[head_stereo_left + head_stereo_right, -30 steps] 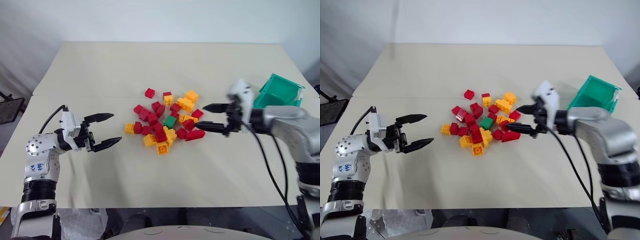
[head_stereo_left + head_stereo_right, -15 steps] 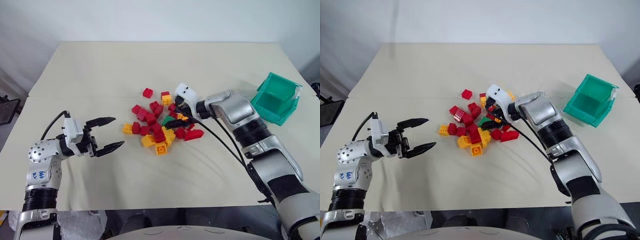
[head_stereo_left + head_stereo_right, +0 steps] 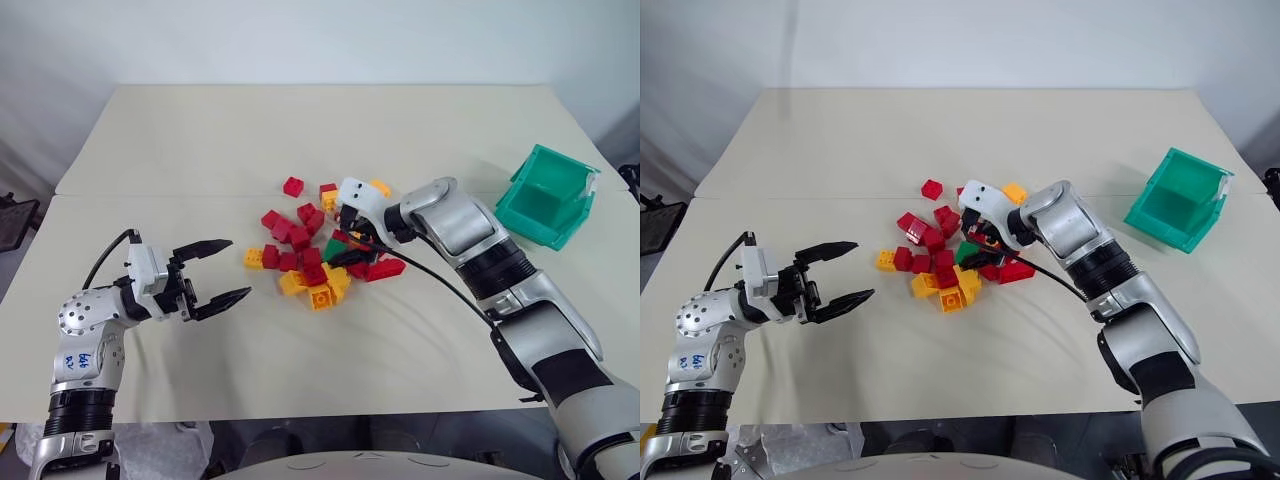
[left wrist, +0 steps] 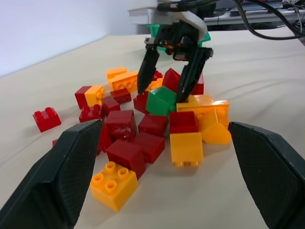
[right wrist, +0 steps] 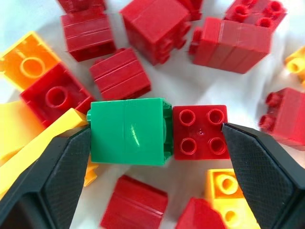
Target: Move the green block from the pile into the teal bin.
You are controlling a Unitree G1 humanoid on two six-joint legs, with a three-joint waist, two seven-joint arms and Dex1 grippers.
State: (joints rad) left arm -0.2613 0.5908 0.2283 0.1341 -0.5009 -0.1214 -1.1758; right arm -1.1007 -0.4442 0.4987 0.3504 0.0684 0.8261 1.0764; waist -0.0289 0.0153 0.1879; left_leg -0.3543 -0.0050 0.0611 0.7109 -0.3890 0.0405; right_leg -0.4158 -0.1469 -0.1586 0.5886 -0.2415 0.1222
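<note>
Centrally, glossy green block point(image 5: 128, 131), smooth face up, between red bricks point(image 5: 199, 132).

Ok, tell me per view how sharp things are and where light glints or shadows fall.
Left eye view: even, soft light, pile and teal bin sharp, faint shadows only. Left wrist view: the green block and right gripper are crisp, while the near left fingers look soft. Right wrist view: bricks sharp, a small glint on the green block's face, own fingers slightly soft.
</note>
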